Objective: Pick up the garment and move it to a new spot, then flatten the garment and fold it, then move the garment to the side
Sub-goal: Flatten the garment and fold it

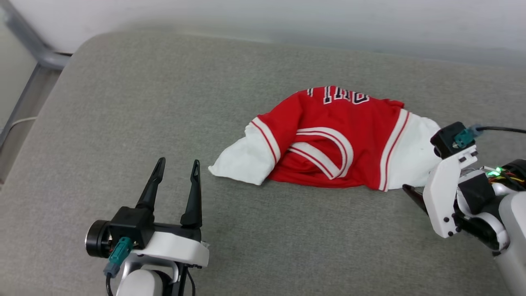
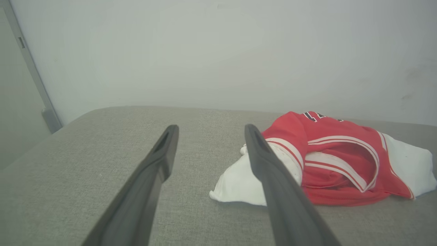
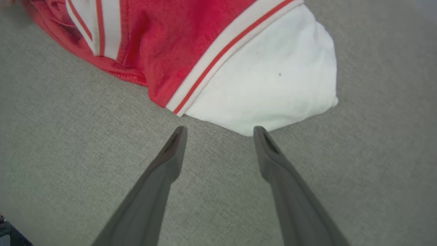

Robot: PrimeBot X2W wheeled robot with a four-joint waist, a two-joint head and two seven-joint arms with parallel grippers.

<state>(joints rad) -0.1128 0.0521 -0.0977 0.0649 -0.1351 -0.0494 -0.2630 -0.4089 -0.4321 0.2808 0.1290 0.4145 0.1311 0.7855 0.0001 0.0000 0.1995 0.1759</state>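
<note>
The garment (image 1: pixel 328 139) lies crumpled on the grey cushioned surface (image 1: pixel 164 102), a red shirt with white sleeves at both ends, striped trim and part of black lettering at its far edge. My left gripper (image 1: pixel 177 164) stands open to the left of the white left sleeve, a short way off. In the left wrist view the garment (image 2: pixel 341 160) sits right of my open left gripper (image 2: pixel 210 131). My right gripper (image 3: pixel 218 130) is open, tips just short of the white right sleeve (image 3: pixel 266 82). In the head view one dark right fingertip (image 1: pixel 411 192) shows by the sleeve's near edge.
A pale wall (image 1: pixel 287 16) runs behind the cushion's far edge. A grey metal frame (image 1: pixel 37 53) stands at the far left, with floor beyond the cushion's left edge. Bare grey cushion stretches left of and in front of the garment.
</note>
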